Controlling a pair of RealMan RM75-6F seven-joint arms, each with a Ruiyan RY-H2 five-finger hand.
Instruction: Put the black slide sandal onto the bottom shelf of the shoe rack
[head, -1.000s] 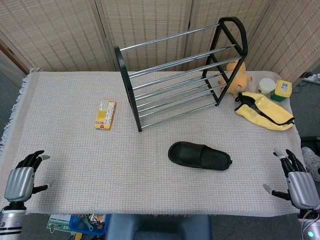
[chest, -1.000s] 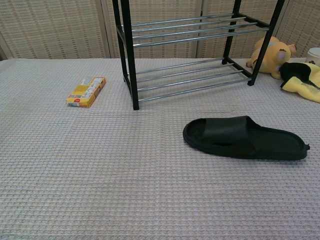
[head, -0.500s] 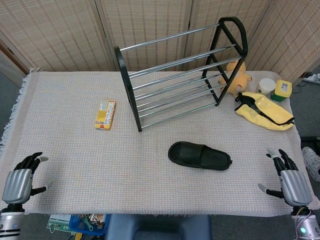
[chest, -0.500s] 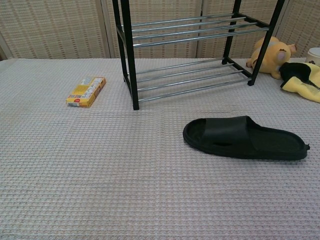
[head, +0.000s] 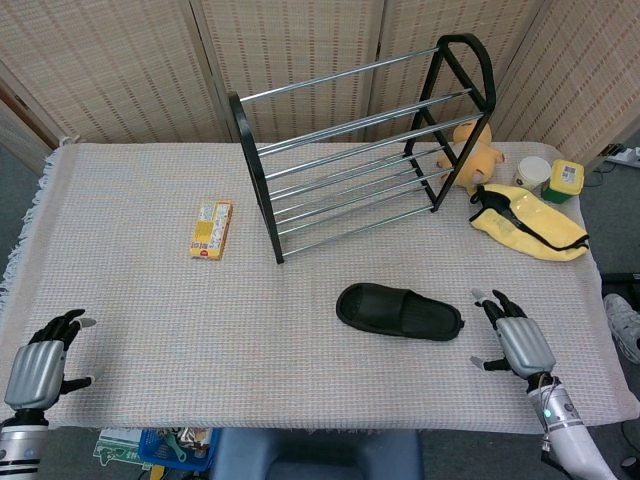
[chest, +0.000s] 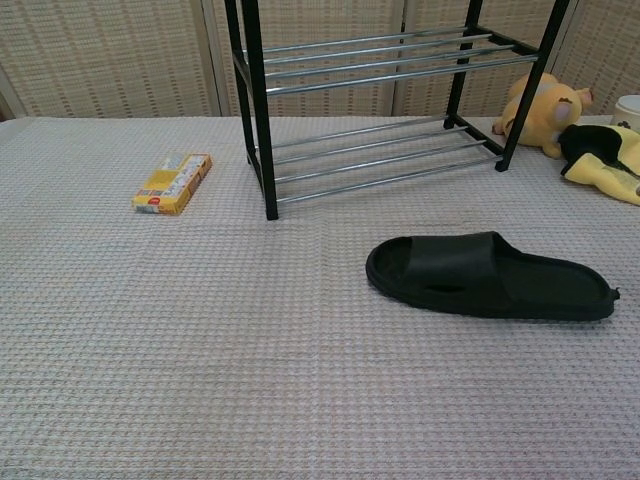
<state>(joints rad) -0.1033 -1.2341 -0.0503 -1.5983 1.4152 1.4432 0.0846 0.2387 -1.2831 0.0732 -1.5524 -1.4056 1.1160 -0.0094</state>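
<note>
The black slide sandal (head: 400, 312) (chest: 488, 277) lies flat on the woven cloth, in front of the shoe rack (head: 360, 145) (chest: 375, 95). The rack's bottom shelf (head: 352, 214) (chest: 385, 160) of metal bars is bare. My right hand (head: 519, 343) hovers just right of the sandal's heel end, fingers spread, holding nothing and a short gap away from it. My left hand (head: 40, 364) hangs at the table's front left corner, fingers apart and empty. The chest view shows neither hand.
A yellow box (head: 211, 229) (chest: 173, 182) lies left of the rack. Right of the rack sit a plush toy (head: 472, 155) (chest: 543, 112), a yellow and black cloth (head: 528, 224), a white cup (head: 532, 172) and a yellow-lidded green tub.
My right hand has moved left and inward from the table's right edge to just beside the sandal. The left hand has sunk slightly. The sandal has not moved.
</note>
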